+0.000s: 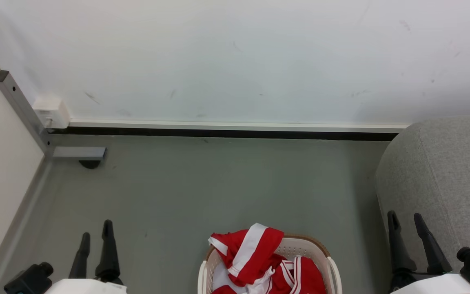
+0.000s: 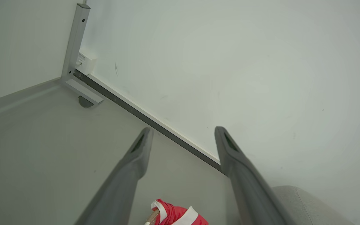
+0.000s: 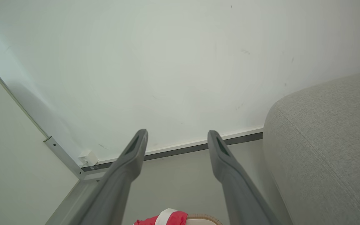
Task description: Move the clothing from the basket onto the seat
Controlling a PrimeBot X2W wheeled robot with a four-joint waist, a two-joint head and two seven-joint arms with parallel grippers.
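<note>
The red clothing (image 1: 259, 257) with white striped trim is heaped in the cream basket (image 1: 333, 265) at the bottom centre of the head view, one piece draped over the far rim. A corner of the clothing (image 2: 173, 215) shows between the left fingers, and another bit of the clothing (image 3: 167, 217) lies beside the basket rim (image 3: 205, 217). The grey seat (image 1: 443, 179) stands at the right. My left gripper (image 1: 95, 233) hangs open at the lower left, left of the basket. My right gripper (image 1: 405, 222) is open in front of the seat's end, right of the basket. Both hold nothing.
A white wall (image 1: 235, 61) with a dark baseboard gap runs across the back. A grey metal post with a foot (image 1: 78, 153) and a small white box (image 1: 51, 111) stand in the left corner. Grey floor (image 1: 218, 183) lies between the wall and the basket.
</note>
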